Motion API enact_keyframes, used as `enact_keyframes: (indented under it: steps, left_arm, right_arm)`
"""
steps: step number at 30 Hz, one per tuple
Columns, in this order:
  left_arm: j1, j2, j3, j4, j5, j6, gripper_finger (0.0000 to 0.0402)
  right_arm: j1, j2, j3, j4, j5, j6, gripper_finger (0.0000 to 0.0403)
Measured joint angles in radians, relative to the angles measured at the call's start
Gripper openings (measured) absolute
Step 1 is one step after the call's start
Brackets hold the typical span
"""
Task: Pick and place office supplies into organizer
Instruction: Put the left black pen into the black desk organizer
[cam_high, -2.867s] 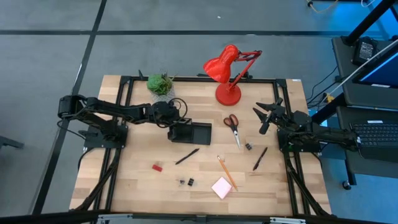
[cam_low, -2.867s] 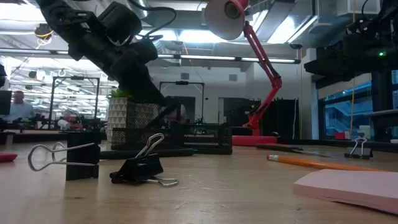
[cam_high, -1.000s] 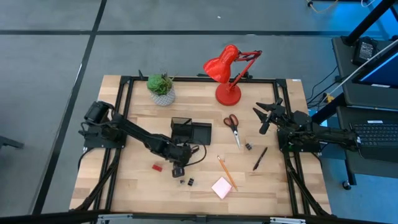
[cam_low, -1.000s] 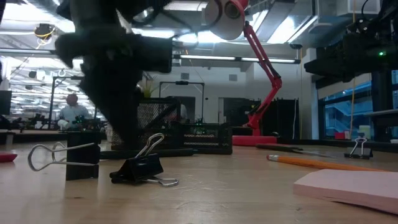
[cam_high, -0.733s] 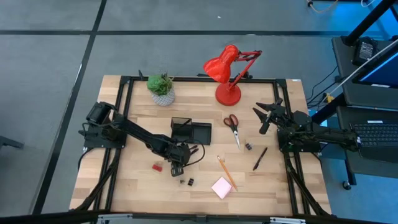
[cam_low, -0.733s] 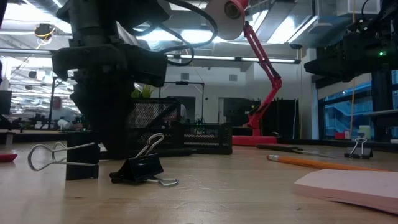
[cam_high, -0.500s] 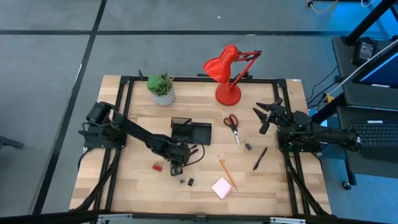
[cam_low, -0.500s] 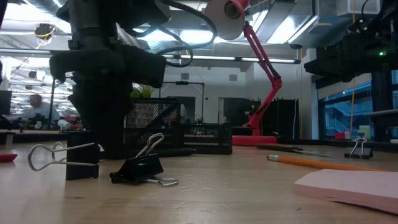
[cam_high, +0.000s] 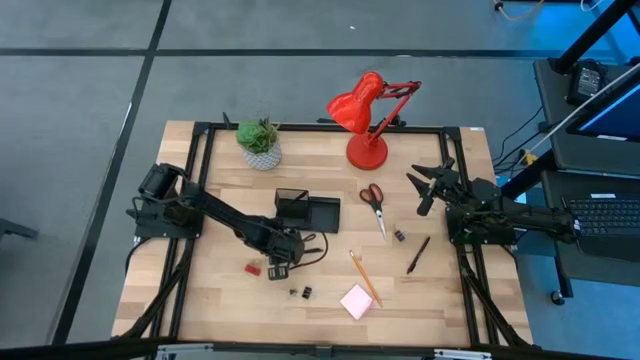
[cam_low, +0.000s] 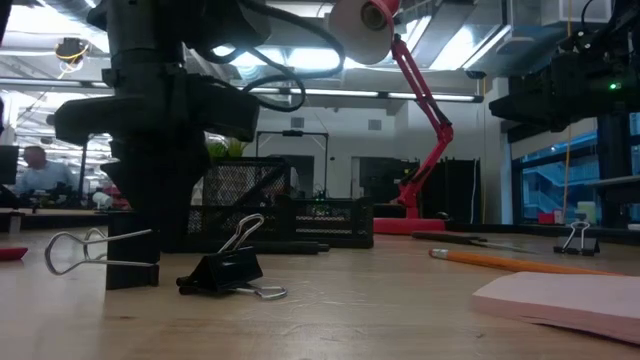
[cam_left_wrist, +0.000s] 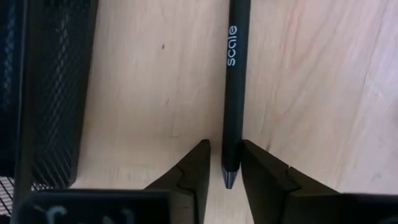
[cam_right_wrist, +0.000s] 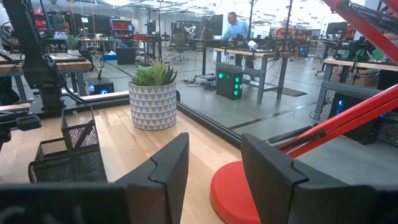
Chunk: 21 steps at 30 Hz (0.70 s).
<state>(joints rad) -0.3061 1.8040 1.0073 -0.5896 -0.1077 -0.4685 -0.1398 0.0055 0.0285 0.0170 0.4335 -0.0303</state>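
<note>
At mid-worktop, just beside the organizer (cam_high: 308, 212), my left pincer (cam_left_wrist: 222, 177) straddled a black pen (cam_left_wrist: 236, 87), fingers narrowly apart around its tip. My right pincer (cam_right_wrist: 214, 163) waited half-open, empty, near the right edge.

The left hand (cam_high: 278, 268) is low over the counter (cam_high: 220, 300), its fingers either side of a black pen (cam_left_wrist: 235, 93). The mesh organizer (cam_high: 308, 212) stands just beside it. Two clips (cam_high: 300, 292) and a red eraser (cam_high: 253, 268) lie near. Bare counter spans the near left corner.
</note>
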Motion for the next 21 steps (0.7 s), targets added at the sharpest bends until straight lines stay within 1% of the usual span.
enact_keyframes:
  steps: [6,14,21]
  left_arm:
    - [0.0,0.041,0.008,-0.001,0.006,0.035,0.0058]
    - [-0.002,0.031,0.005,-0.001,-0.006,0.07,0.0022]
    - [-0.018,0.031,0.01,-0.04,0.001,0.066,0.0021]
  right_arm:
    - [0.0,0.0,0.0,0.0,0.0,0.0,0.015]
    - [0.0,0.0,0.0,0.0,0.0,0.0,0.015]
    - [0.0,0.0,0.0,0.0,0.001,-0.001,0.015]
